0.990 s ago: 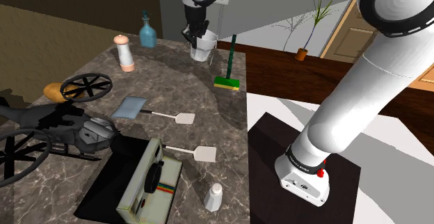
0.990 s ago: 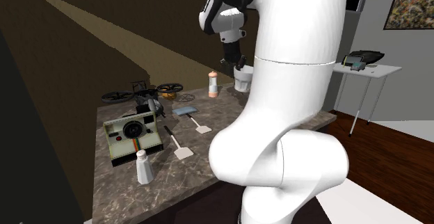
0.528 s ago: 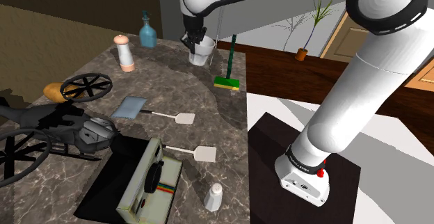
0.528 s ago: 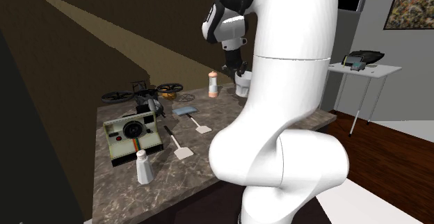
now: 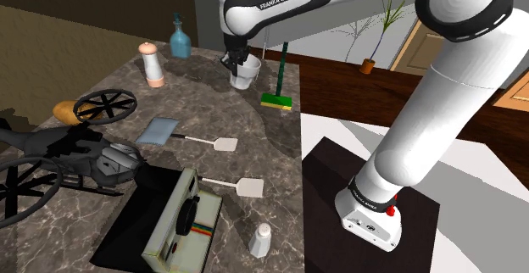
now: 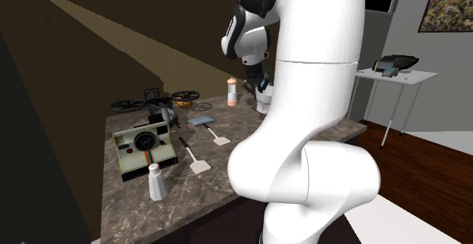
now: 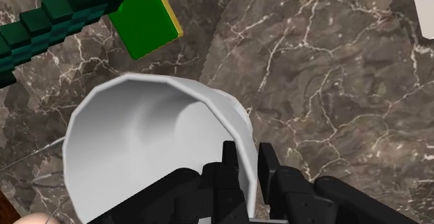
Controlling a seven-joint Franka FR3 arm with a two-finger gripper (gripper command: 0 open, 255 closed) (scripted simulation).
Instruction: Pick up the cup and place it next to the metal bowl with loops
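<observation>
Nearly done, I judge: my claw (image 7: 249,161) grips the white cup (image 5: 244,74) by its wall, upper middle of the shoulder view over the worktop (image 5: 212,110), with only the lowering and letting go left.

1. My arm (image 5: 437,110) rises upright, bends at the elbow and reaches across to the shoulder view's upper left.
2. My hand (image 5: 231,58) points downward from the wrist.
3. My fingers (image 7: 228,165) pinch the cup (image 7: 139,139) by its wall, one inside, one outside.
</observation>
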